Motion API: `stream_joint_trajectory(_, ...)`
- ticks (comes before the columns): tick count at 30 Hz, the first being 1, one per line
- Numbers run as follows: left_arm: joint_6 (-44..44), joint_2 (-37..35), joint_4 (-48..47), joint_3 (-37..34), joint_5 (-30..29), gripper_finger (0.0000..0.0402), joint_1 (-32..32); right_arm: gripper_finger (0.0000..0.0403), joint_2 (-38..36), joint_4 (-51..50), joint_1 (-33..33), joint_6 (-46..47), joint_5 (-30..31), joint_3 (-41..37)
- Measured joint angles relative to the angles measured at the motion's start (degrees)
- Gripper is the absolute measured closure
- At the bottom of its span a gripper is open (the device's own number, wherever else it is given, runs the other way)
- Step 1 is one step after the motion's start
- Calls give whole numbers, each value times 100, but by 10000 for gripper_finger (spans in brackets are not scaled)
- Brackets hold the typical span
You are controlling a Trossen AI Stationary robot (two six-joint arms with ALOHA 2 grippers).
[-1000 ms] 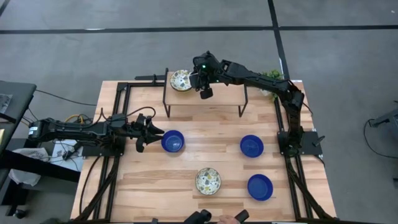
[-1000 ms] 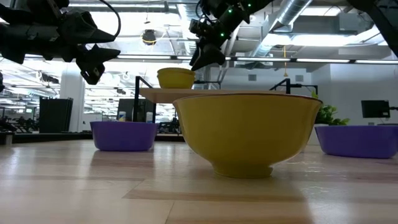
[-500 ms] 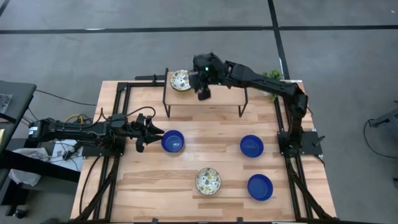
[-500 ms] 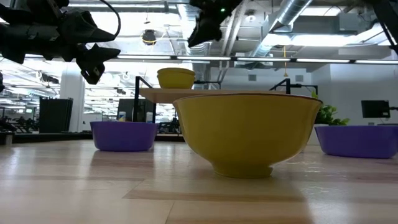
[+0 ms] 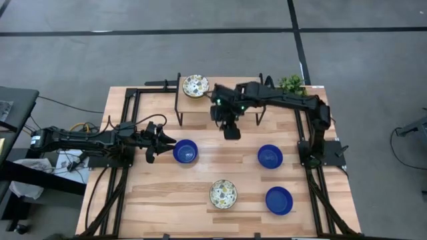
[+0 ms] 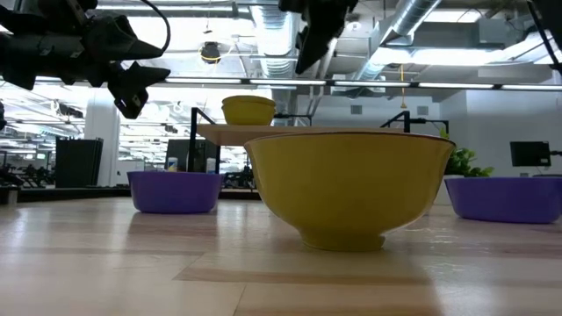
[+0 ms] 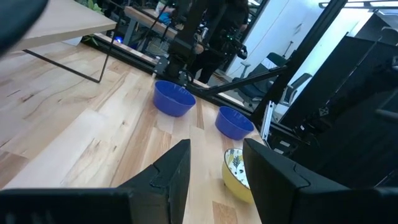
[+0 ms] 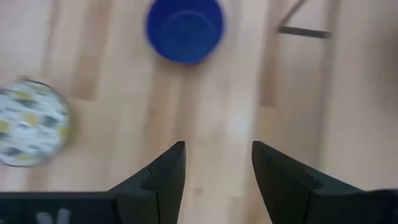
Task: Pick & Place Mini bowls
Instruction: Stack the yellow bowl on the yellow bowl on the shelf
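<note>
In the high view three blue mini bowls (image 5: 185,151) (image 5: 269,156) (image 5: 279,200) and one floral mini bowl (image 5: 223,194) stand on the table. A second floral bowl (image 5: 195,86) sits on the left end of a raised shelf (image 5: 250,100). No third floral bowl shows. My right gripper (image 5: 231,131) (image 8: 217,158) hangs open above bare table just in front of the shelf, and touches nothing. My left gripper (image 5: 157,141) (image 7: 217,168) waits open beside the left blue bowl. In the low view the near floral bowl (image 6: 347,184) fills the middle.
The shelf stands on thin black legs (image 5: 178,110) at the table's far side. A small green plant (image 5: 291,83) sits at the far right corner. Black frame rails (image 5: 127,107) run along the table's left and right edges. Bare wood (image 5: 227,157) lies between the bowls.
My right gripper has drawn away from the floral bowl on the shelf, moving toward the near edge and slightly right, and it now hangs in front of the shelf. The bowl has stayed on the shelf. None of the bowls has moved.
</note>
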Motion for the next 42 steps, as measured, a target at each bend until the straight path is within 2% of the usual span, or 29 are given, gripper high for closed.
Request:
stream_joint_trajectory(9, -2, 0, 31, 0, 0, 257, 0, 225, 2, -62, 889, 1161, -43, 0)
stream_joint_trajectory(16, -2, 0, 61, 0, 0, 257, 0, 232, 2, -145, 1388, 1557, -41, -67)
stream_joint_trajectory(23, -30, 0, 77, 0, 0, 257, 0, 241, 7, -172, 1674, 1619, -40, -647)
stream_joint_trajectory(29, -1193, -2, 450, 0, 0, 257, 0, 249, 6, -408, 1842, 1644, -51, -1234)
stream_joint_trajectory(32, -1369, 0, 928, 0, 0, 257, -6, 252, 1, -627, 1948, 1662, -127, -1517)
stream_joint_trajectory(36, -1370, 74, 1540, 6, 0, 257, -63, 252, -307, -325, 2083, 1683, -509, -1997)
stream_joint_trajectory(42, -1261, 711, 1587, 567, 0, 257, -401, 251, -1360, 785, 2110, 2246, -493, -2982)
